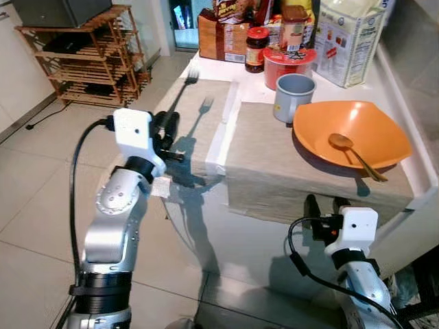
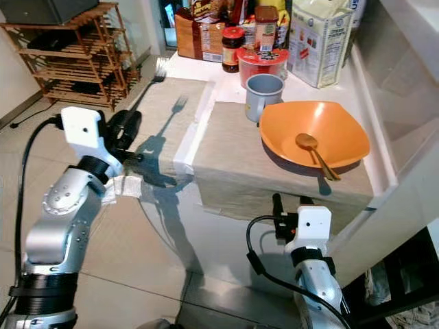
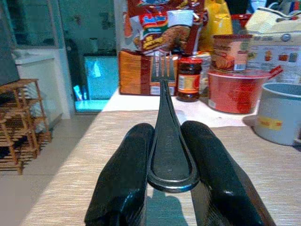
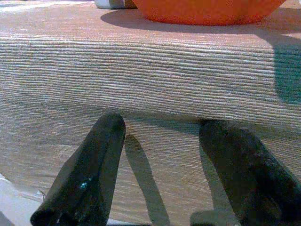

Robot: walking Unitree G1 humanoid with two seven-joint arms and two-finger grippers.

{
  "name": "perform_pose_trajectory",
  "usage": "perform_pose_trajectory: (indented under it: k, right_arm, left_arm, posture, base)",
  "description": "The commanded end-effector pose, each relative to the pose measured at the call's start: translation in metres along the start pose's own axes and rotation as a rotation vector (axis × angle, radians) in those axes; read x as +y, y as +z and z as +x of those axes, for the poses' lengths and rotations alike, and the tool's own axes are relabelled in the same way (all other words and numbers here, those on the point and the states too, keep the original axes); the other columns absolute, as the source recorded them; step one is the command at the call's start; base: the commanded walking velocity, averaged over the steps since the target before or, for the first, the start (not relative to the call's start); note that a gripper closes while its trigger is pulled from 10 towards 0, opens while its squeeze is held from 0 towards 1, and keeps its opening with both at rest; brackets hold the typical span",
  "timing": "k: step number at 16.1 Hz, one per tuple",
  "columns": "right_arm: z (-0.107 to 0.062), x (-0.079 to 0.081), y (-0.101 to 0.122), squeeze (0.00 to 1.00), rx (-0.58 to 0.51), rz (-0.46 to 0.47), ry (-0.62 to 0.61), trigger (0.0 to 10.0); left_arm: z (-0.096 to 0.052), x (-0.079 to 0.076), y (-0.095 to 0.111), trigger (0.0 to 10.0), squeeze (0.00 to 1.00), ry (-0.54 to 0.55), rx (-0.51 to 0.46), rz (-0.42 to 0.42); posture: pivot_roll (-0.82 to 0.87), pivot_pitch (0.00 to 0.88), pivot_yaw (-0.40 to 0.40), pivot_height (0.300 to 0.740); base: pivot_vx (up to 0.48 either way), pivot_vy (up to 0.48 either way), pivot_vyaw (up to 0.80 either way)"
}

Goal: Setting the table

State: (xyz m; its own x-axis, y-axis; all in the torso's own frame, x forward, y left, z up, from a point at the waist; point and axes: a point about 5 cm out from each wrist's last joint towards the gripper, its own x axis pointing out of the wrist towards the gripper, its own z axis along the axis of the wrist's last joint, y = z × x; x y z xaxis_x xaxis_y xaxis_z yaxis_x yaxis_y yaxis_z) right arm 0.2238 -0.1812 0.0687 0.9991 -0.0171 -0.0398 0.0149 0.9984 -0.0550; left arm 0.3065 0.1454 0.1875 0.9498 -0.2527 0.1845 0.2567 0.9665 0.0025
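My left gripper (image 1: 167, 129) is shut on the handle of a dark metal fork (image 1: 182, 91). It holds the fork just over the left beige placemat (image 1: 206, 133), tines pointing to the table's far side. In the left wrist view the fork (image 3: 165, 117) lies clamped between both fingers (image 3: 127, 169). On the right placemat (image 1: 274, 164) stand an orange bowl (image 1: 367, 123) with a gold spoon (image 1: 351, 152) in it and a grey mug (image 1: 293, 96). My right gripper (image 1: 326, 204) is open below the table's near edge, facing the placemat's hanging front (image 4: 155, 70), holding nothing.
Food packs crowd the table's far end: a red tub (image 1: 288, 63), a jar (image 1: 257, 49), boxes (image 1: 223, 31) and a carton (image 1: 348, 41). A wooden shelf rack (image 1: 86, 58) stands at the far left on the tile floor (image 1: 41, 199). A white counter edge (image 1: 418, 151) borders the table's right.
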Motion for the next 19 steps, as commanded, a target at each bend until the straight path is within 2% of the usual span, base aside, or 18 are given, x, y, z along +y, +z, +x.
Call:
perform_pose_trajectory:
  k: [1, 7, 9, 14, 16, 19]
  right_arm:
    - [0.005, 0.002, 0.009, 0.00, -0.045, 0.002, 0.011, 10.0]
    - [0.003, 0.000, 0.006, 0.00, -0.031, -0.009, 0.006, 10.0]
    - [0.004, 0.000, 0.006, 0.00, -0.025, -0.007, 0.003, 10.0]
    - [0.005, 0.001, 0.005, 0.00, -0.016, -0.011, 0.008, 10.0]
    - [0.005, 0.001, 0.005, 0.00, -0.018, -0.013, 0.011, 10.0]
    - [0.004, 0.001, 0.004, 0.00, -0.018, -0.010, 0.008, 10.0]
  left_arm:
    - [0.002, -0.001, 0.002, 0.0, 0.00, 0.001, -0.012, -0.005]
    - [0.004, -0.006, -0.002, 0.0, 0.00, -0.024, 0.001, -0.002]
    - [0.006, -0.006, -0.001, 0.0, 0.00, -0.030, -0.011, -0.003]
    - [0.009, -0.011, 0.002, 0.0, 0.00, -0.059, -0.034, -0.002]
    - [0.008, -0.011, 0.001, 0.0, 0.00, -0.062, -0.036, -0.001]
    - [0.003, -0.015, -0.001, 0.0, 0.00, -0.070, -0.037, -0.025]
  posture:
    - [-0.03, 0.000, 0.051, 0.740]
    - [-0.04, 0.000, 0.054, 0.740]
    - [-0.04, 0.000, 0.055, 0.740]
    - [-0.05, 0.000, 0.056, 0.740]
    - [-0.05, 0.000, 0.056, 0.740]
    - [-0.04, 0.003, 0.057, 0.740]
  base:
    - [-0.292, 0.000, 0.00]
    - [-0.332, 0.000, 0.00]
    - [0.000, 0.000, 0.00]
    - [0.000, 0.000, -0.70]
    - [0.000, 0.000, 0.00]
    - [0.000, -0.480, 0.00]
